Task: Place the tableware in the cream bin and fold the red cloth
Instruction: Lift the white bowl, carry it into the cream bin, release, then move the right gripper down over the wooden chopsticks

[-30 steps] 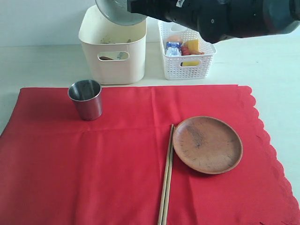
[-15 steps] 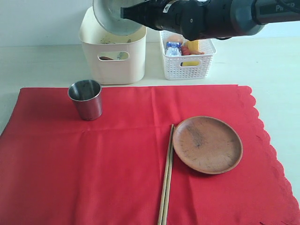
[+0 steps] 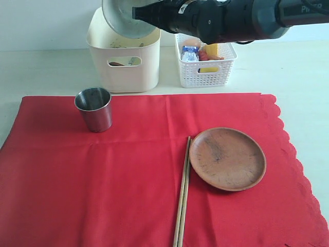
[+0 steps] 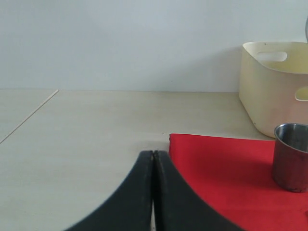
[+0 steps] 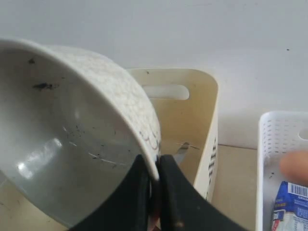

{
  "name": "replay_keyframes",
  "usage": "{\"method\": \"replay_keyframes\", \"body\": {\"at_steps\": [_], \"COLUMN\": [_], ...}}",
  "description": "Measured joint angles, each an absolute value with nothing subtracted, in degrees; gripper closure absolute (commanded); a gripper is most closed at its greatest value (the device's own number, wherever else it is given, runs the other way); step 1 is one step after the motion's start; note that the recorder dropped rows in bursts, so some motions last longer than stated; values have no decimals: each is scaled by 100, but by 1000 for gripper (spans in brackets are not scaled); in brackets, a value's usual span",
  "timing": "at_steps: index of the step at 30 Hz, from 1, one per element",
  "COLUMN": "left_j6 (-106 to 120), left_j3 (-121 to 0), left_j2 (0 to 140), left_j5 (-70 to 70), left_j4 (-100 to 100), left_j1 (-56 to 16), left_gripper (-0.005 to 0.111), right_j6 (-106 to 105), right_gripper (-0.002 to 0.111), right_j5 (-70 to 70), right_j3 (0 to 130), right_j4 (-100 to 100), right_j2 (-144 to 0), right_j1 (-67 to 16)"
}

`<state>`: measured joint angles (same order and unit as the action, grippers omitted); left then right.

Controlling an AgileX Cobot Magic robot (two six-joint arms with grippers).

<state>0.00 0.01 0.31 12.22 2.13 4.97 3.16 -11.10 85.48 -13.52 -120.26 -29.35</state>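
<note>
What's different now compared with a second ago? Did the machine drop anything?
The right arm, jaws clamped on the pale green bowl, carried it down closer to the cream bin. Nothing was released. The steel cup, brown plate, chopsticks and red cloth stayed put.

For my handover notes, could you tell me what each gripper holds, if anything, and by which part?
The right gripper pinches the bowl by its rim, over the cream bin; the left gripper holds nothing.
</note>
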Motion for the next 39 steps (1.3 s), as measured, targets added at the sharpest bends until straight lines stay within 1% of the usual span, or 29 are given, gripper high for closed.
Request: {"method": "replay_keyframes", "body": {"at_steps": [1,4,5,7,9,11,13,18,30,39], "left_j6": [0,0,0,0,0,0,0,0,0,0], "left_j3": [1,1,1,1,1,1,1,1,1,1], "left_j2": [31,31,31,31,31,31,31,31,31,31], "left_j5": [1222,1222,1222,1222,1222,1222,1222,1222,1222,1222], "left_j4": [213,213,213,213,213,213,213,213,213,213], "left_j1": [497,497,497,497,497,497,497,497,497,497], "left_gripper": [107,107,107,107,107,107,107,107,107,107], "right_j6": [316,316,316,316,316,305,305,305,193,-1093], "right_gripper": [104,92,91,84,70,59,55,55,55,55], "right_j5": [-1110,-1110,-1134,-1144,-1157,-1168,-1139,-334,2134,4883], "right_j3": [8548,8548,8548,8548,8570,8581,8581,8581,8583,8583], "right_j4": [-1352,-1352,-1352,-1322,-1135,-956,-913,-769,-184,-174], "right_j2": [-12026,-12026,-12026,-12026,-12026,-12026,-12026,-11743,-10929,-10878], "right_j1": [-2935,-2935,-2935,-2935,-2935,-2935,-2935,-2935,-2935,-2935]}}
